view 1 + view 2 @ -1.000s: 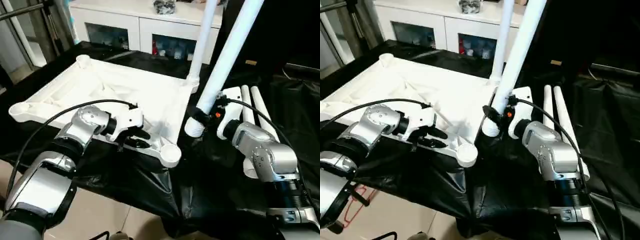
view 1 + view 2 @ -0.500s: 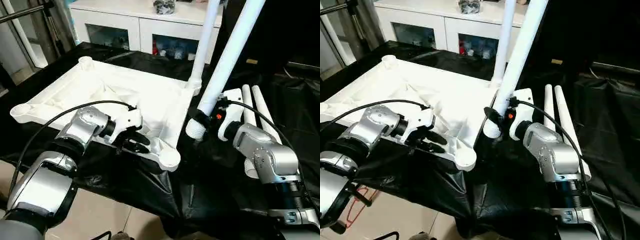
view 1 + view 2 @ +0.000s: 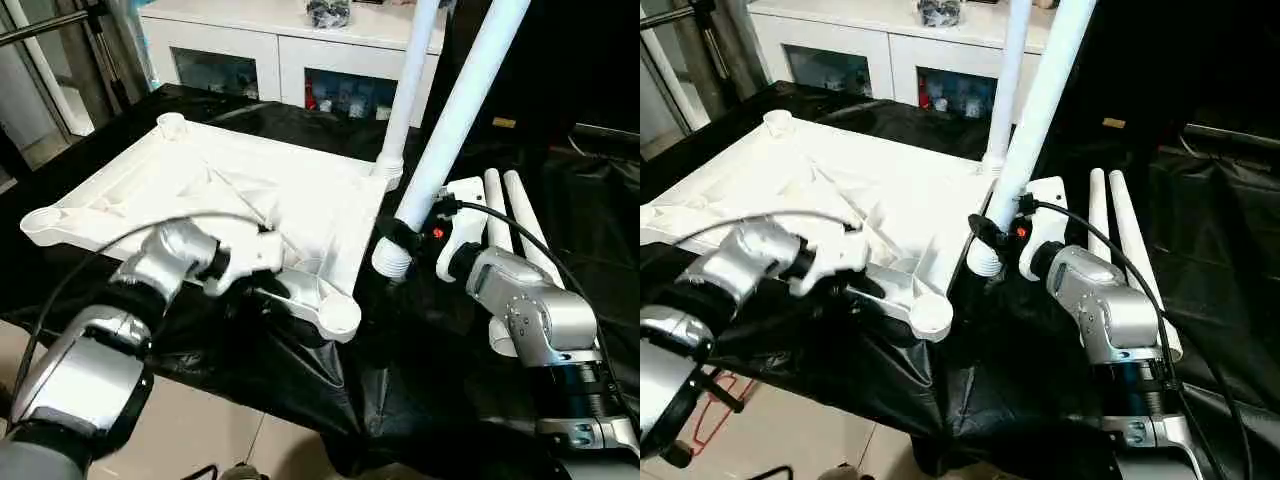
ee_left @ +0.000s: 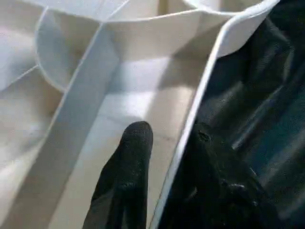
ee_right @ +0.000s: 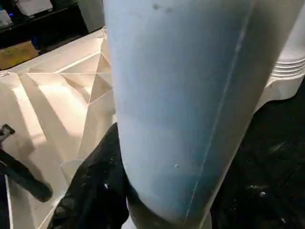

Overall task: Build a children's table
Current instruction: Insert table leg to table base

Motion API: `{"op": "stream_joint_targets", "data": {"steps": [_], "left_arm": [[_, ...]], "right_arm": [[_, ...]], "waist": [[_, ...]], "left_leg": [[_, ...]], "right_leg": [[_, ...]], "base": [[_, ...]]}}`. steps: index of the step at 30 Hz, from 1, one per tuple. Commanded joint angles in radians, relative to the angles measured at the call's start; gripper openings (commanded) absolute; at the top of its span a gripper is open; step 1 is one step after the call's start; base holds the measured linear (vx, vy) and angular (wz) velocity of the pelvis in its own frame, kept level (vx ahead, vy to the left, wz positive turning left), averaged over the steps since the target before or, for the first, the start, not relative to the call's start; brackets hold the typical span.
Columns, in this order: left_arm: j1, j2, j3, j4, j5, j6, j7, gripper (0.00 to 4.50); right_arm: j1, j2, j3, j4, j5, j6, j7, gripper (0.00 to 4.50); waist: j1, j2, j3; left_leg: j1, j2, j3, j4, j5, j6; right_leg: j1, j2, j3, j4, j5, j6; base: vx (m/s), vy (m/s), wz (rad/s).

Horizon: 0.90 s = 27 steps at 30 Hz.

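Holding the leg nearly upright, right jaws clamped on it, its foot just beside the free corner socket; left jaws pinch the tabletop rim.

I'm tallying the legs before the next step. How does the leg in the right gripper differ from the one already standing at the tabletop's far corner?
The held leg leans; the standing leg is upright. The held leg's ribbed end hangs free beside the tabletop, gripped by the right gripper; the standing leg's end sits in a corner socket. The held leg is nearer the camera. Both are long white tubes.
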Motion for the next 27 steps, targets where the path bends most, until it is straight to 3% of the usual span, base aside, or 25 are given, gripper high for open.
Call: {"op": "stream_joint_targets", "data": {"steps": [1,4,6,9,12,15,16,18,19,21,25,27], "left_arm": [[-0.003,0.002,0.020,-0.008,-0.008,0.035,0.002,1.14],[-0.007,0.001,0.033,-0.006,-0.010,0.089,0.022,1.09],[-0.003,-0.006,0.053,-0.012,-0.033,0.110,0.010,0.81],[0.024,-0.029,0.097,-0.053,-0.087,0.254,0.009,0.68],[0.038,-0.039,0.105,-0.070,-0.096,0.297,0.026,0.51],[0.084,-0.088,0.147,-0.135,-0.124,0.407,0.135,0.28],[0.087,-0.091,0.149,-0.140,-0.125,0.412,0.143,0.24],[0.129,-0.118,0.157,-0.203,-0.128,0.399,0.187,0.14],[0.159,-0.129,0.153,-0.245,-0.127,0.350,0.195,0.11],[0.187,-0.137,0.147,-0.295,-0.120,0.347,0.210,0.03],[0.226,-0.140,0.138,-0.361,-0.105,0.317,0.240,0.00],[0.244,-0.135,0.133,-0.387,-0.101,0.304,0.245,0.00]], "right_arm": [[-0.008,-0.009,0.000,-0.015,-0.007,-0.015,0.009,1.88],[-0.008,-0.008,0.000,-0.015,-0.007,-0.015,0.009,1.88],[-0.008,-0.008,0.000,-0.015,-0.007,-0.015,0.011,1.88],[-0.003,-0.007,0.005,-0.020,-0.007,-0.014,0.015,1.88],[-0.002,-0.007,0.007,-0.020,-0.008,-0.014,0.016,1.88],[-0.003,-0.005,0.013,-0.016,-0.011,-0.015,0.017,1.88],[-0.003,-0.005,0.013,-0.016,-0.011,-0.015,0.017,1.88],[-0.004,-0.005,0.020,-0.012,-0.016,-0.017,0.018,1.88],[-0.004,-0.006,0.025,-0.010,-0.020,-0.017,0.020,1.88],[-0.007,-0.005,0.031,-0.004,-0.027,-0.020,0.022,1.88],[-0.012,-0.006,0.042,-0.004,-0.036,-0.021,0.028,1.88],[-0.014,-0.005,0.048,-0.005,-0.039,-0.021,0.032,1.88]], "waist": [[0.003,0.009,-0.072],[0.003,0.009,-0.072],[0.000,0.008,-0.071],[-0.003,0.002,-0.073],[-0.006,0.001,-0.072],[-0.009,-0.004,-0.071],[-0.010,-0.003,-0.070],[-0.010,-0.013,-0.069],[-0.010,-0.011,-0.069],[-0.011,-0.008,-0.070],[-0.008,-0.015,-0.067],[-0.007,-0.013,-0.069]], "left_leg": [[0.009,0.020,-0.007,-0.071,-0.205,-0.038],[0.009,0.021,-0.008,-0.072,-0.209,-0.040],[0.007,0.018,-0.007,-0.071,-0.209,-0.038],[0.006,0.019,-0.006,-0.070,-0.180,-0.028],[0.001,0.016,-0.005,-0.068,-0.169,-0.014],[0.003,0.017,-0.003,-0.067,-0.167,-0.005],[0.002,0.017,-0.003,-0.067,-0.168,-0.004],[-0.001,0.017,-0.003,-0.068,-0.162,0.005],[0.000,0.018,-0.003,-0.069,-0.158,0.009],[0.001,0.020,-0.002,-0.068,-0.164,0.007],[0.002,0.020,-0.003,-0.072,-0.173,0.008],[0.003,0.021,-0.003,-0.072,-0.165,0.006]], "right_leg": [[0.057,-0.084,0.053,-0.081,-0.187,-0.180],[0.058,-0.085,0.053,-0.079,-0.182,-0.188],[0.059,-0.085,0.053,-0.080,-0.181,-0.191],[0.061,-0.085,0.053,-0.076,-0.159,-0.203],[0.063,-0.085,0.052,-0.078,-0.151,-0.207],[0.062,-0.084,0.052,-0.080,-0.161,-0.208],[0.062,-0.084,0.051,-0.081,-0.169,-0.207],[0.062,-0.084,0.051,-0.085,-0.199,-0.192],[0.060,-0.084,0.051,-0.088,-0.207,-0.185],[0.058,-0.083,0.052,-0.086,-0.214,-0.179],[0.055,-0.083,0.052,-0.092,-0.263,-0.148],[0.052,-0.083,0.053,-0.090,-0.256,-0.142]], "base": [[0.000,0.000,0.00],[0.000,0.000,0.00],[0.000,0.000,0.00],[0.000,0.000,0.00],[0.000,0.000,0.00],[0.000,0.000,0.00],[0.000,0.000,0.00],[0.000,0.000,0.00],[0.000,0.000,0.00],[0.000,0.000,0.00],[0.000,0.000,0.00],[0.000,0.000,0.00]]}}
